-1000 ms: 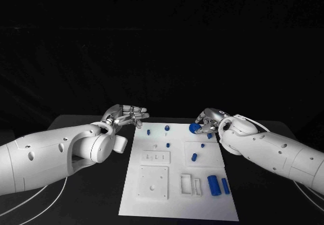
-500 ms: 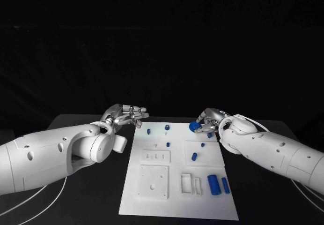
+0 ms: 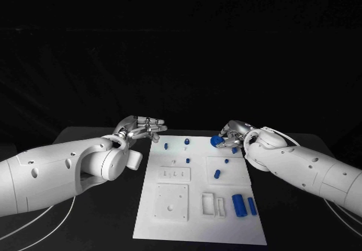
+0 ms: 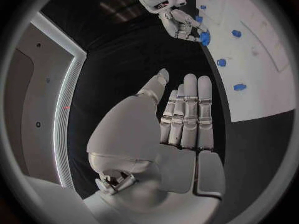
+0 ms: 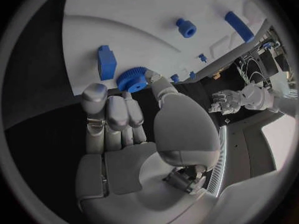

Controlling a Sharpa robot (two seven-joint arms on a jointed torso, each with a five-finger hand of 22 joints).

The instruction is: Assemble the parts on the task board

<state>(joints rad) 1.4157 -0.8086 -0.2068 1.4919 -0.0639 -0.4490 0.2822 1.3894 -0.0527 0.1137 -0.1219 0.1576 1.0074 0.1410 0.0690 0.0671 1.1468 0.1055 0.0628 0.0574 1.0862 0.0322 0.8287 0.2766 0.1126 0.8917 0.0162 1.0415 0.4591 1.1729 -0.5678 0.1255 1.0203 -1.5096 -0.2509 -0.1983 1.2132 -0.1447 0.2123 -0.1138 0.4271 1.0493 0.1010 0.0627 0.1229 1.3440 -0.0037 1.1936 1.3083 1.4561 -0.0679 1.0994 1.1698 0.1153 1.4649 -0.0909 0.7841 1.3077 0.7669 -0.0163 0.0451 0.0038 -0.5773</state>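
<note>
Almost nothing has moved since the earlier frames: in the head view the right hand (image 3: 230, 137) still holds the blue gear (image 3: 217, 141) over the far right corner of the white board (image 3: 198, 219). The left hand (image 3: 143, 128) hovers released beside the board's far left corner. The left wrist view shows flat, empty fingers (image 4: 190, 114). In the right wrist view the gear (image 5: 131, 78) sits pinched at the fingertips, beside a blue block (image 5: 106, 62).

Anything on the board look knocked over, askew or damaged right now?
Nothing stands out. The task board lies flat on the table, and its blue parts look orderly. The right robot hand holds a blue gear; the left robot hand is empty.
</note>
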